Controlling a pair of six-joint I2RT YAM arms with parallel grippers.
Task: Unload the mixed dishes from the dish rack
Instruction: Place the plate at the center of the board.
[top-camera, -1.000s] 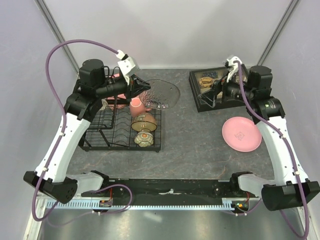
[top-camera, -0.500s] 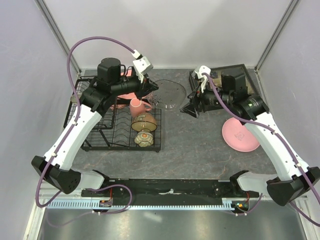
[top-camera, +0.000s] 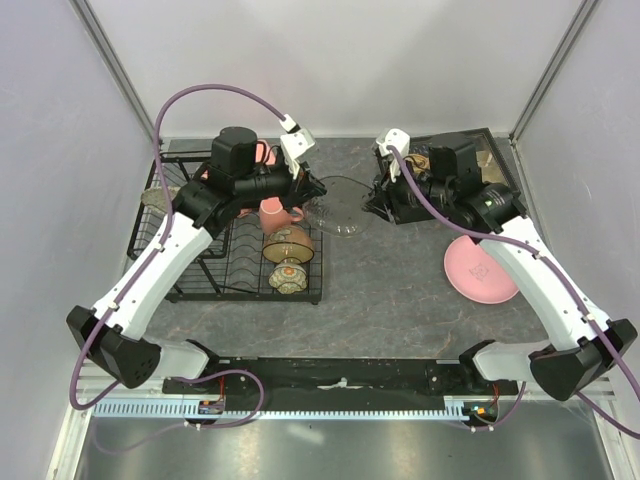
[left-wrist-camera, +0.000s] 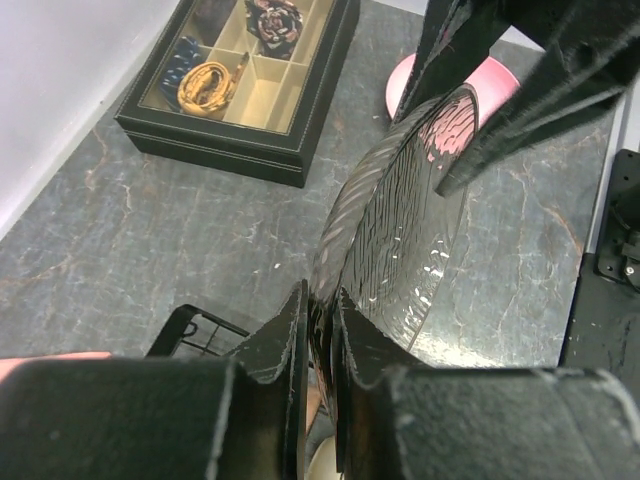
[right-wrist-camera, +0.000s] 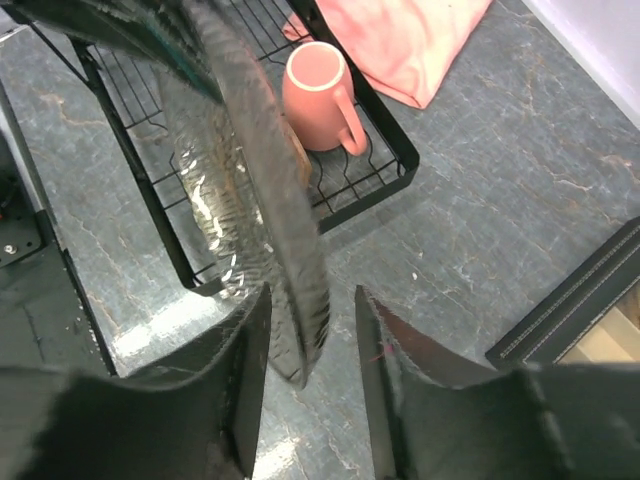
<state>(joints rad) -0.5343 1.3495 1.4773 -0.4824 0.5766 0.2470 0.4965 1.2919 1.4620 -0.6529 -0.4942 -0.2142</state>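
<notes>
A see-through ribbed dish (top-camera: 340, 208) hangs on edge above the table, just right of the black wire dish rack (top-camera: 215, 265). My left gripper (top-camera: 305, 190) is shut on the dish's near rim (left-wrist-camera: 400, 230). My right gripper (top-camera: 372, 203) straddles the opposite rim (right-wrist-camera: 270, 170); its jaws are open, with a gap left on one side. A pink mug (top-camera: 274, 213), a tan bowl (top-camera: 290, 243) and a floral-patterned bowl (top-camera: 288, 275) stand in the rack. The pink plate (top-camera: 482, 268) lies on the table at the right.
A black compartmented tray of trinkets (top-camera: 490, 150) sits at the back right, behind my right arm. A pink folded cloth (right-wrist-camera: 400, 40) lies behind the rack. The rack's back right corner is close under the dish.
My left arm has carried the dish rightward off the rack. My right arm has swung left from the tray, and its jaws have narrowed around the dish's far rim.
</notes>
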